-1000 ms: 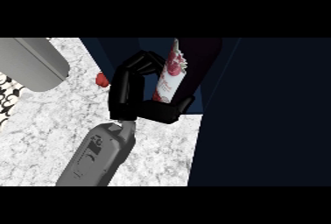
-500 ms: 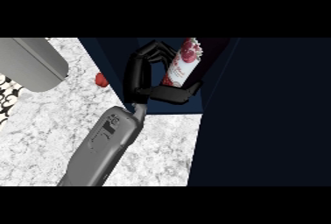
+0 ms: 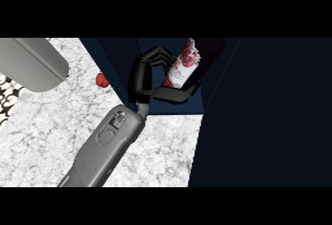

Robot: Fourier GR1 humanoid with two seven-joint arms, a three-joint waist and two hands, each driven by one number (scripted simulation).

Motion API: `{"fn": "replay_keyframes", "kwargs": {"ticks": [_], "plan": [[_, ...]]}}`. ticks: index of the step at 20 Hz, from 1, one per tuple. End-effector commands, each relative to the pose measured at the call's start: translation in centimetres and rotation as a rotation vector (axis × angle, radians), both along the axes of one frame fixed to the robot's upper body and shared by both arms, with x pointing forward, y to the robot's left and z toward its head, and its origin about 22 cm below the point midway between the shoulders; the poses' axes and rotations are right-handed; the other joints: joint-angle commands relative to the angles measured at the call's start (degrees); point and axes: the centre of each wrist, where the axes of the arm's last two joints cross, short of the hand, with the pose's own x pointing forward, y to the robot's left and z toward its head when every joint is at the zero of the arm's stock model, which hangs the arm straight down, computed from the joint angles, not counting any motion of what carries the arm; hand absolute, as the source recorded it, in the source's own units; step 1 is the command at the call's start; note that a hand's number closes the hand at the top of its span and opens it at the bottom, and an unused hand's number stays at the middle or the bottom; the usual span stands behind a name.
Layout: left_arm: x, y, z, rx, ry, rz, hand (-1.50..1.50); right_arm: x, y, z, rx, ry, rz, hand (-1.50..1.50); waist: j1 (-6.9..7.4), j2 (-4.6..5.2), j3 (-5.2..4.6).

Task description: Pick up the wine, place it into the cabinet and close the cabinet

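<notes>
A: What is seen at the left of the desk?

B: A grey rounded object is seen at the far left corner, with a patterned black-and-white thing just beneath it at the edge. A small red object lies on the marble a little further right, just beside the dark cabinet. What it is cannot be told.

A: And the robot hand?

B: One grey forearm is seen coming up from the near edge, slanting to the far right. Its black robot hand is inside the cabinet opening, and which arm it is cannot be settled from this view alone; it is taken as the left. The fingers are curled round the wine, the thumb being closed under the bottle's lower part. The other robot hand is not in view.

A: How is the bottle placed relative to it?

B: The wine lies directly right of the palm, touching the fingers. Its long axis runs near to far, tilted slightly rightward at the top. It is held within the cabinet's recess, over the dark floor of the compartment.

A: What is called for next?

B: It is judged that the bottle is to be set down and released, then the door, the dark panel at the right, swung shut. Little room is left between bottle and cabinet wall, so a tipped bottle is the risk on withdrawal.
</notes>
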Motion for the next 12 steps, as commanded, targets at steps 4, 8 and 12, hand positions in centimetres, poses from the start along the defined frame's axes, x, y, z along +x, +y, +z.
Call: {"fn": "replay_keyframes", "kwargs": {"ticks": [4,8,12], "plan": [[0.9,-0.5,-2.5,0.007,0.009,0.034,1.50,-0.5,-1.0,0.9,0.005,0.026,0.057,-1.50,-0.81,0.19,-0.02],[0.7,-0.1,-4.4,0.025,0.058,0.039,1.50,-0.8,-0.7,0.5,0.017,-0.002,0.078,-1.50,-0.60,0.18,-0.01],[0.6,0.5,-6.7,0.050,0.076,0.055,1.50,-0.8,-0.9,-0.3,0.008,-0.001,0.077,-1.50,-0.68,0.24,0.01]]}}
